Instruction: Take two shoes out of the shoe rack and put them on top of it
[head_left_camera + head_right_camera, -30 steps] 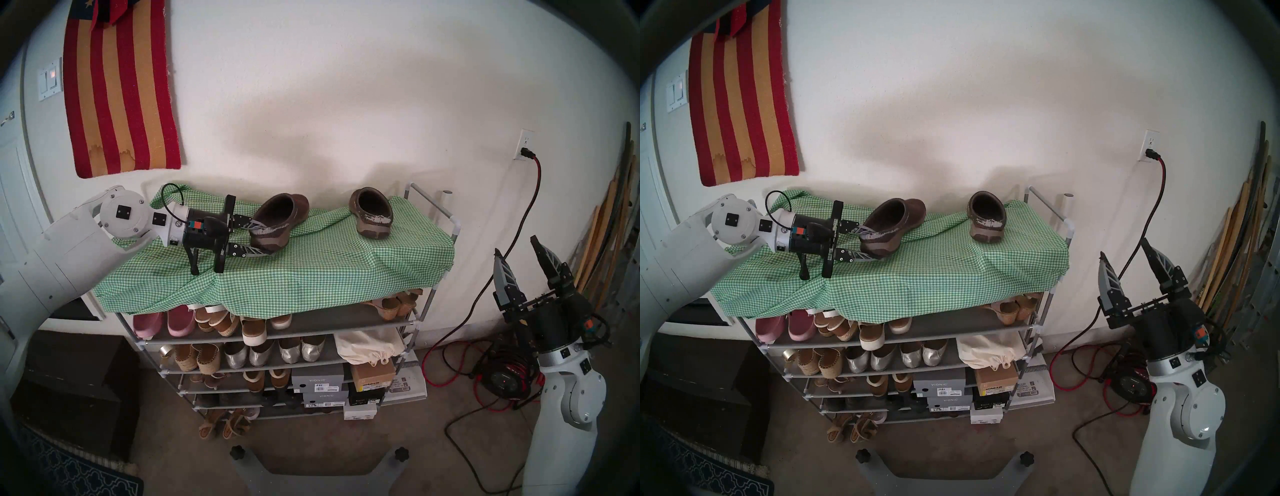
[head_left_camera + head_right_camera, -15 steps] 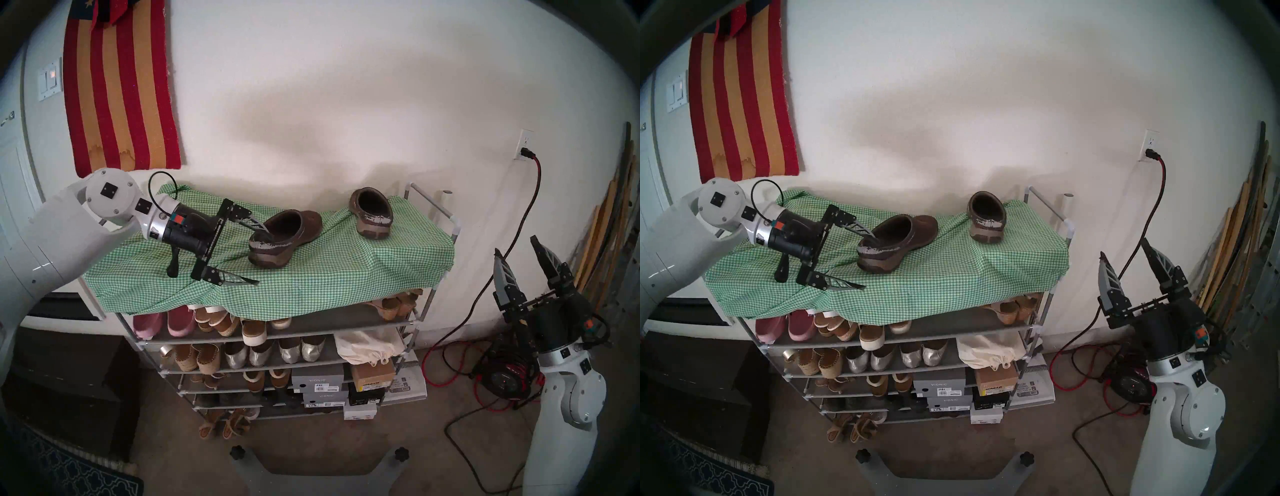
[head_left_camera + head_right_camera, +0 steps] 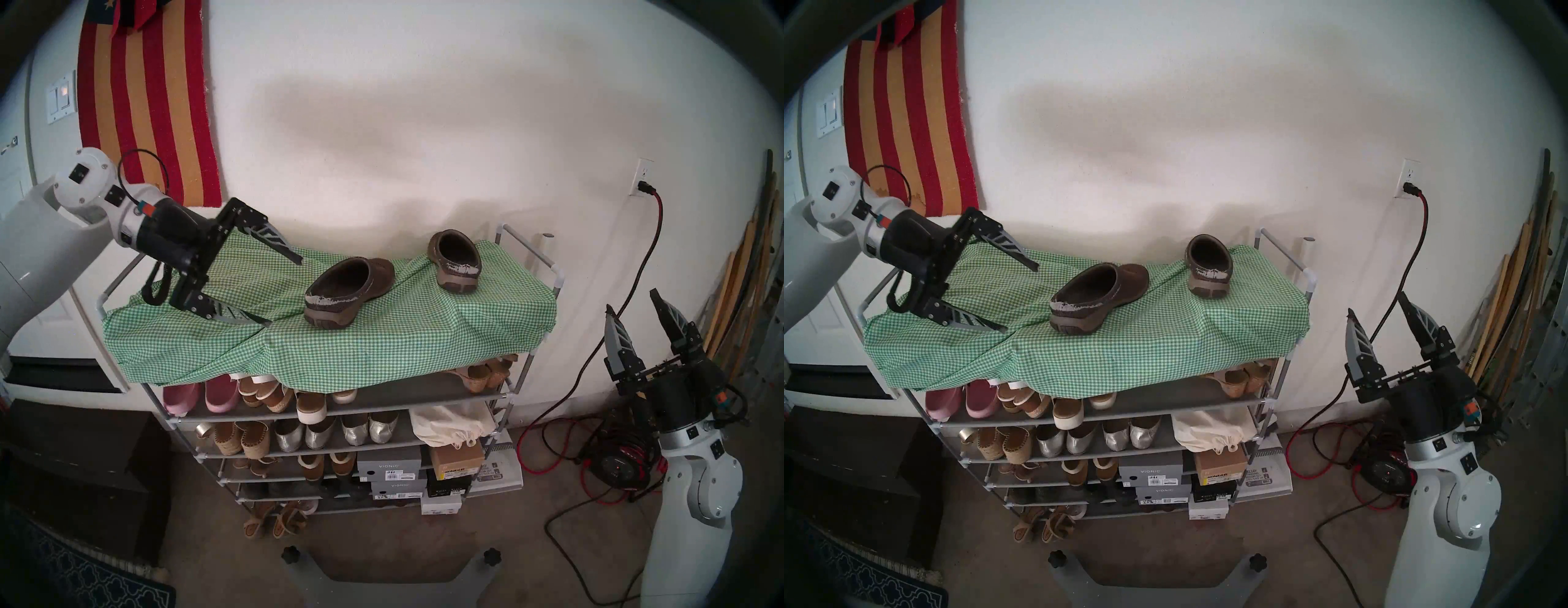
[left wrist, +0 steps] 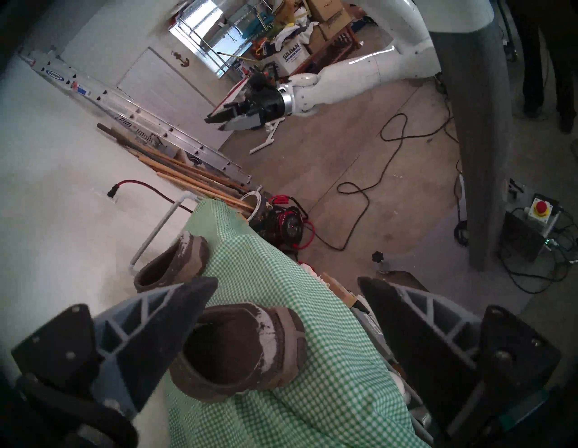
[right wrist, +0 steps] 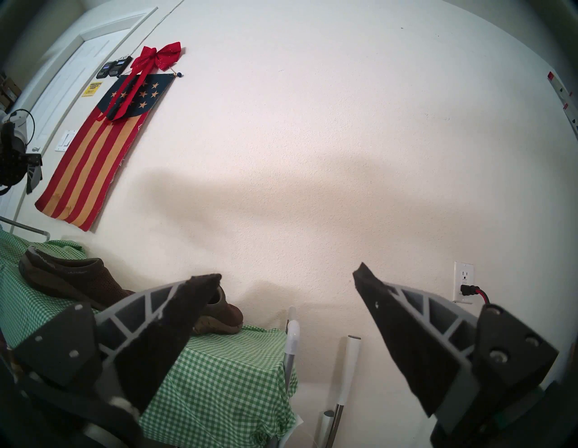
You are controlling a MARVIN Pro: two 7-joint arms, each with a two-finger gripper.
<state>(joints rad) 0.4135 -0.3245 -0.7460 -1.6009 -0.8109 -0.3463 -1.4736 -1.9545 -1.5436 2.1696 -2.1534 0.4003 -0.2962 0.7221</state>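
Two dark brown clogs stand on the green-white gingham cloth [image 3: 403,339] on top of the shoe rack [image 3: 530,251]. The left clog [image 3: 348,293] lies flat mid-top with its scuffed heel toward me. The right clog [image 3: 456,261] stands near the rack's right end. My left gripper [image 3: 285,294] is open and empty over the cloth's left part, apart from the left clog. In the left wrist view both clogs [image 4: 244,347] [image 4: 175,266] lie ahead of the open gripper [image 4: 287,281]. My right gripper [image 3: 631,300] is open and empty, held up to the right of the rack.
The lower shelves hold pink slip-ons [image 3: 203,395], silver flats [image 3: 335,433], sandals, a cloth bag [image 3: 454,424] and shoe boxes [image 3: 390,467]. A red cable reel [image 3: 623,463] and cords lie on the floor at right. Wooden poles [image 3: 746,288] lean on the right wall.
My left gripper opened, let go of the left clog and drew back to the left and upward. The clog settled flat on the cloth. The right arm has not moved.
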